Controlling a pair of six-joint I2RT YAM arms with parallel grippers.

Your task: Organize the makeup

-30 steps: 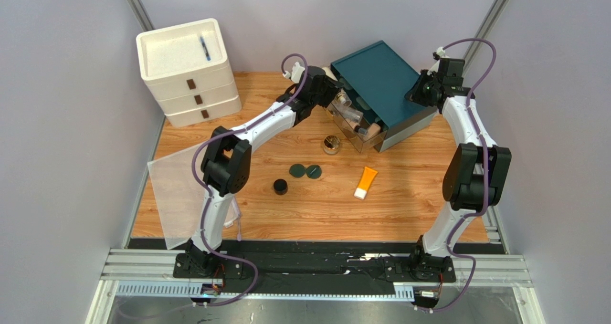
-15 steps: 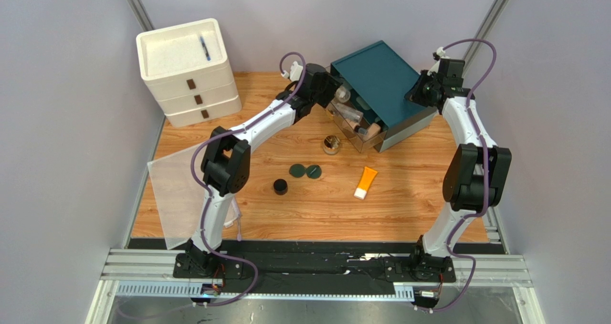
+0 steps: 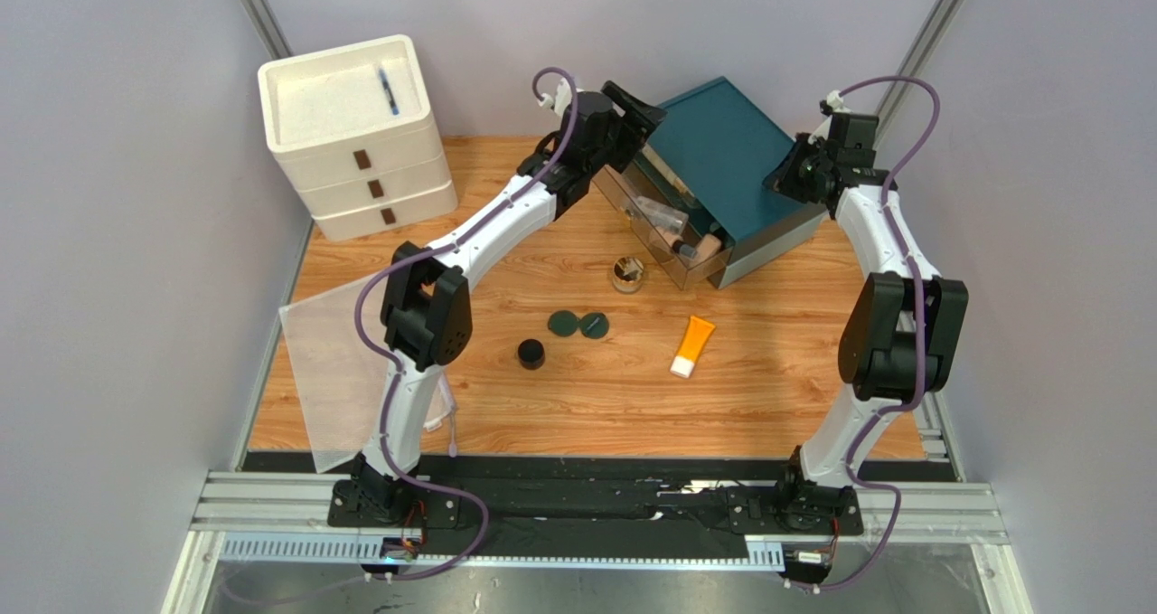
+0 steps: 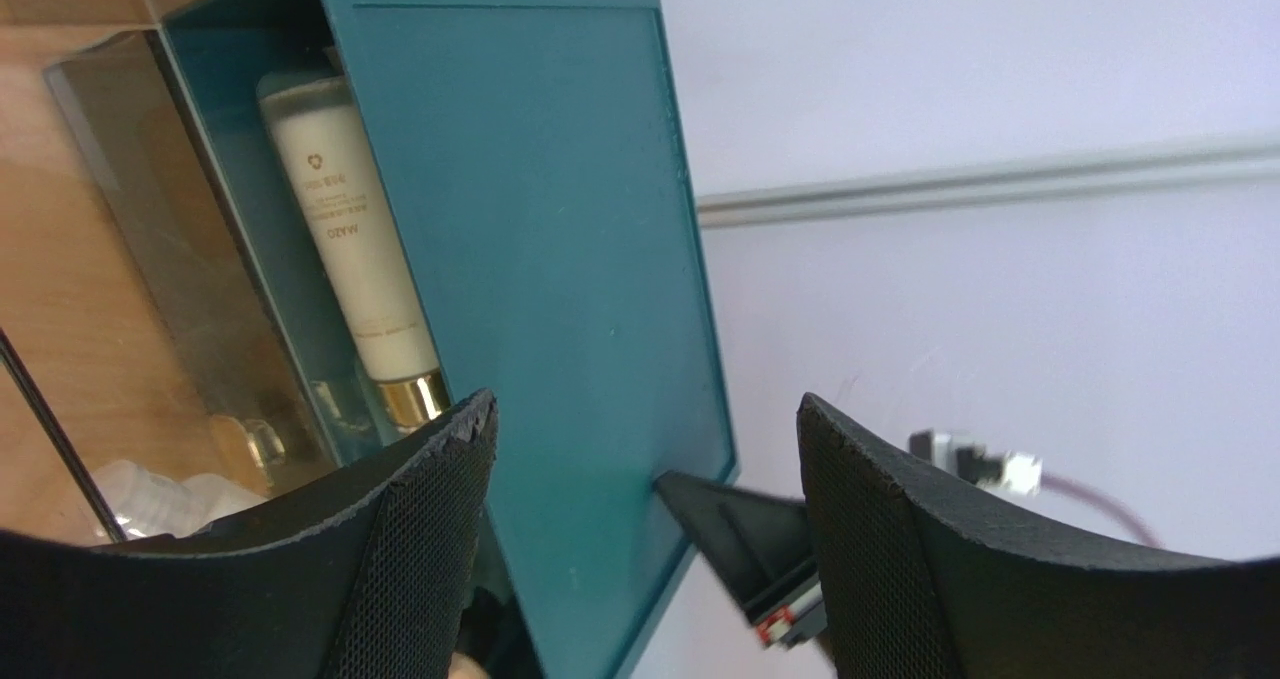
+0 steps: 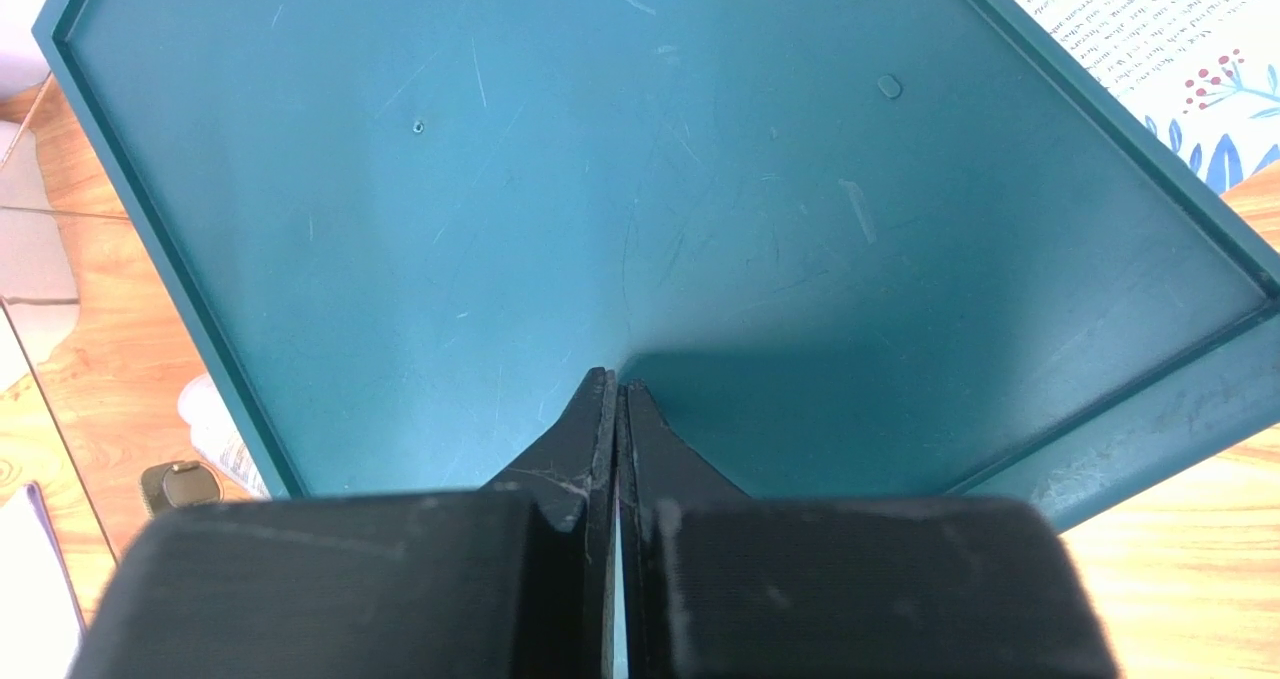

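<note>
Shield emblem and upside-down gold-brown lettering on slim cream plastic bottle (image 4: 350, 244), too small to read. Tiny illegible print on white flowered paper (image 5: 1157, 22).

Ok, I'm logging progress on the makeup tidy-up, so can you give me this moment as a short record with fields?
left fingers: open, empty, by the teal box
right fingers: shut, tips at the teal box top
in box: cream bottle, others partly hidden
loose on table: orange tube, gold-lidded jar, two green compacts, black jar
</note>
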